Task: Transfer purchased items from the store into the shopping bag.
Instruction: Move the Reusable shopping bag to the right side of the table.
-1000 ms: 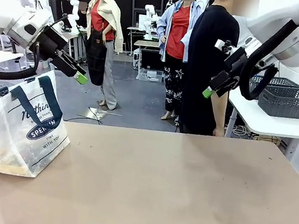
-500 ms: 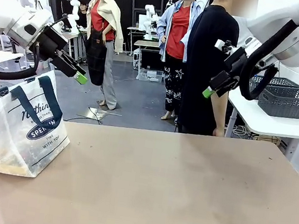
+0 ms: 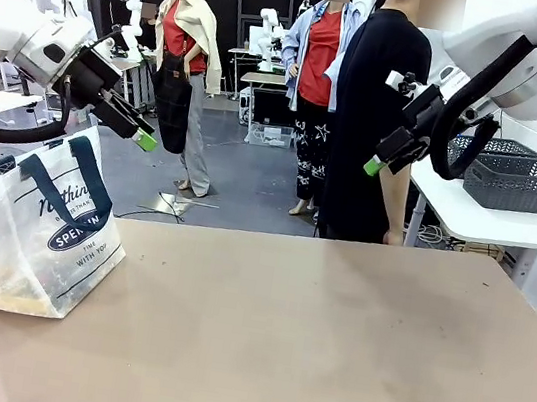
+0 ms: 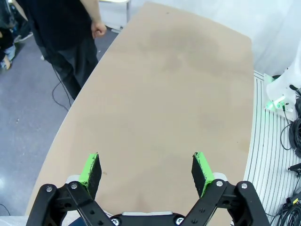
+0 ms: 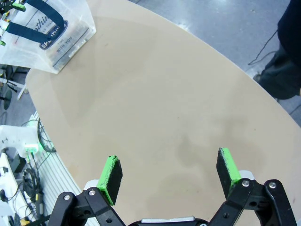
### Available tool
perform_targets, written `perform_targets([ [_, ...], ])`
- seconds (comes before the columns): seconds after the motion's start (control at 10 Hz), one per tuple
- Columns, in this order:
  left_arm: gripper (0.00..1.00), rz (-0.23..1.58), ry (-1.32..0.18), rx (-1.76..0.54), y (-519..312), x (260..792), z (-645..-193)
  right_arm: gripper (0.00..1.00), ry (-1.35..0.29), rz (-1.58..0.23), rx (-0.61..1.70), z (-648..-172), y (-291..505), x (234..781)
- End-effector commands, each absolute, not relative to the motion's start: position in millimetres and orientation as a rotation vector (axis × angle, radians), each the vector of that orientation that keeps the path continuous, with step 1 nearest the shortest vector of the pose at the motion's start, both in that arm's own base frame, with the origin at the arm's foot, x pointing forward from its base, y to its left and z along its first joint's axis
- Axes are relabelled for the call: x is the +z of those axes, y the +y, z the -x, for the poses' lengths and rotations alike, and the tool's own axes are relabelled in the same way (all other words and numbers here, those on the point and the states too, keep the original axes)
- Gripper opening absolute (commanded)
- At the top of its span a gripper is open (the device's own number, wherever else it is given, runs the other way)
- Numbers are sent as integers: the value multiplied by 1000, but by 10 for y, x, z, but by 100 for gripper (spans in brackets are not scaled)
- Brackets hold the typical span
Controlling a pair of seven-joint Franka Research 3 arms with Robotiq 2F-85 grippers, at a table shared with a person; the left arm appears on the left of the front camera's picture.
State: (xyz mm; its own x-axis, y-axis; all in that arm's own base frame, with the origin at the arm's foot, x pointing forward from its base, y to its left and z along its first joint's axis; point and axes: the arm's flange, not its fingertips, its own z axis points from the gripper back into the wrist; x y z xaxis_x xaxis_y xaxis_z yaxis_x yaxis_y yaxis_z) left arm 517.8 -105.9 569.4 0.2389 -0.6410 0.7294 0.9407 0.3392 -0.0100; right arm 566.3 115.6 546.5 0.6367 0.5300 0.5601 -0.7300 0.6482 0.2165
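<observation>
The shopping bag (image 3: pixel 37 227) stands upright at the counter's (image 3: pixel 309 339) left edge, near the robot-side corner, its navy handles drooping over the front; part of its lettering is lost in folds. Through the cloudy plastic only vague tan and yellowish shapes show at the bottom, too blurred to tell which goods they are. The left gripper (image 4: pixel 146 168) hangs above the bag, jaws released and wide, holding nothing. The right gripper (image 5: pixel 168 173) hovers high over the far right side, jaws likewise spread and bare. A person (image 3: pixel 366 125) stands at the far edge, head cut off by the frame.
</observation>
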Motion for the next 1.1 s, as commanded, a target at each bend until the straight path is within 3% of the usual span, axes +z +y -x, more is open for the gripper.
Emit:
perform_targets([
  [0.0,100,523,-713,-1142,-1053,5690,-5181,100,-463,-451,741,-5693,1161,5501],
  [1.0,100,523,-713,-1142,-1053,5690,-5181,100,-463,-451,741,-5693,1161,5501],
])
